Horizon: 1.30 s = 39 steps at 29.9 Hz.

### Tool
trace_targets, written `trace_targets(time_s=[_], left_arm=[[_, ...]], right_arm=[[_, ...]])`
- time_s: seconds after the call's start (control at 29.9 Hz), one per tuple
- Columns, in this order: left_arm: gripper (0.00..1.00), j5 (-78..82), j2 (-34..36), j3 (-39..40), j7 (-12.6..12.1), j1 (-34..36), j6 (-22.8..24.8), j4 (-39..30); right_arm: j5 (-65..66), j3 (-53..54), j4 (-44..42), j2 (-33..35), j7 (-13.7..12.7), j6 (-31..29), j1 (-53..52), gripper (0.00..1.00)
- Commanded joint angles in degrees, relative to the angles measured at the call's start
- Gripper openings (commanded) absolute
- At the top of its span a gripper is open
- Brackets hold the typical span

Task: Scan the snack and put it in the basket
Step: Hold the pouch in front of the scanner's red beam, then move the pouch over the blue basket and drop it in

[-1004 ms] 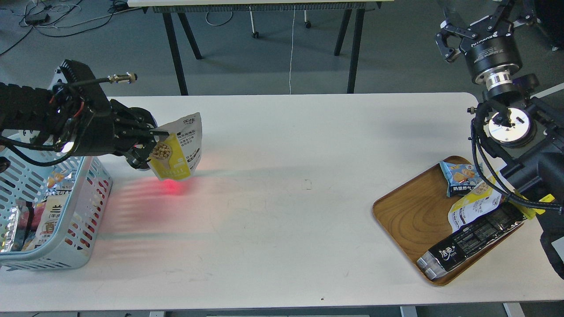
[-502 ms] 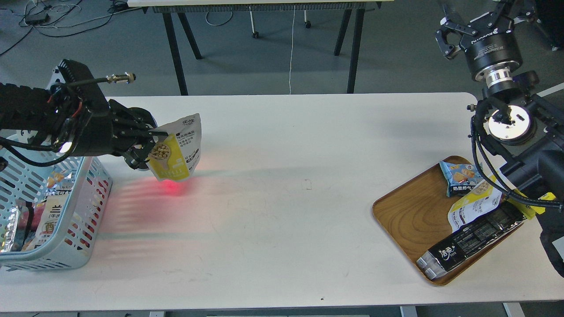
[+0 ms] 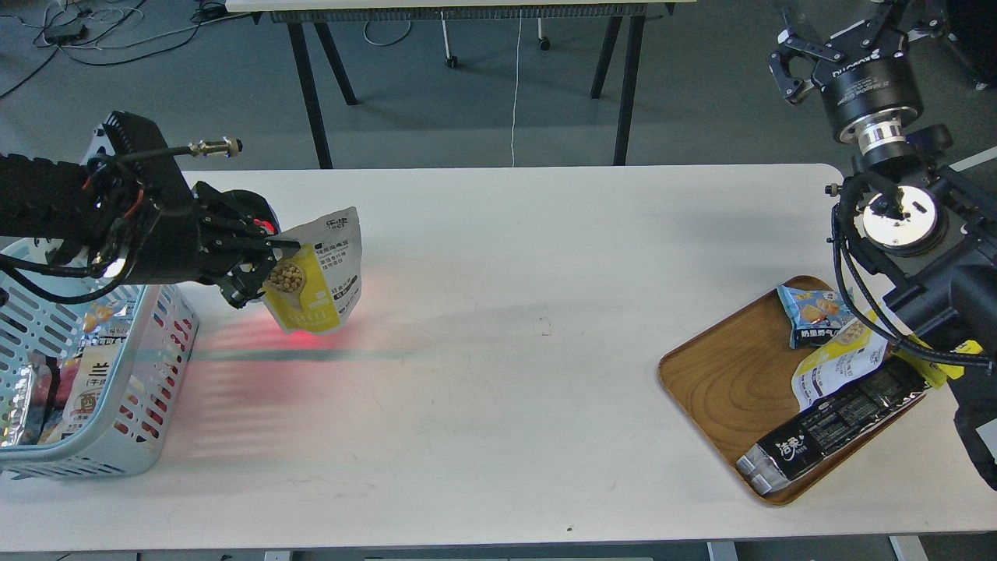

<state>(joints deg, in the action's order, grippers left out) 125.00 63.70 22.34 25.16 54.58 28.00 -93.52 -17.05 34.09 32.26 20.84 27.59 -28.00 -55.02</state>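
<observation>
Left gripper [image 3: 269, 261] fingers clamp the snack pouch [image 3: 318, 274], basket [image 3: 156, 374] just to the left; right gripper [image 3: 833, 39] fingers spread, holding nothing.

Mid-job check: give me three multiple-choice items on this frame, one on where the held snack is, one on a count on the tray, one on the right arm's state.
1. Where is the snack?
A. on the wooden tray
B. lying in the basket
C. held above the table just right of the basket

2. How many packets lie on the wooden tray?
A. one
B. three
C. five

3. The right gripper is:
A. open, holding nothing
B. shut on a packet
C. resting on the tray

Key: 1 C, the left gripper pinches the pouch beside the basket. 2 B, light-blue, yellow-white and black packets show. 3 A, its fingers are spread, raised off the table.
</observation>
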Motion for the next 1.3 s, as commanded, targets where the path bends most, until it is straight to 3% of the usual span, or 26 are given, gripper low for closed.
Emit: trace_targets(time_s=[0.0,0.84,1.1,1.2,1.27], left_arm=[[0.0,0.0,0.02,0.08,-0.11,0.0,0.0,0.18],[0.0,0.0,0.11,-0.01,0.33,-0.27,0.0,0.27],[0.0,0.0,5.73,2.71,0.68,-0.09,0.0,-5.0],[0.0,0.0,10.38,4.03,2.84,-0.09,0.0,-6.5],[0.0,0.0,13.63,5.34,2.84,0.0,0.0,-6.76]], right_arm=[[0.0,0.01,0.0,-0.01,0.0,0.0,-0.17,0.99],[0.0,0.01,0.0,-0.01,0.01,0.0,-0.53,0.99],[0.0,0.01,0.0,-0.01,0.0,0.0,-0.53,0.99],[0.0,0.01,-0.09,-0.1,0.0,0.0,-0.53,0.99],[0.0,0.01,-0.09,-0.19,0.0,0.0,-0.7,0.99]])
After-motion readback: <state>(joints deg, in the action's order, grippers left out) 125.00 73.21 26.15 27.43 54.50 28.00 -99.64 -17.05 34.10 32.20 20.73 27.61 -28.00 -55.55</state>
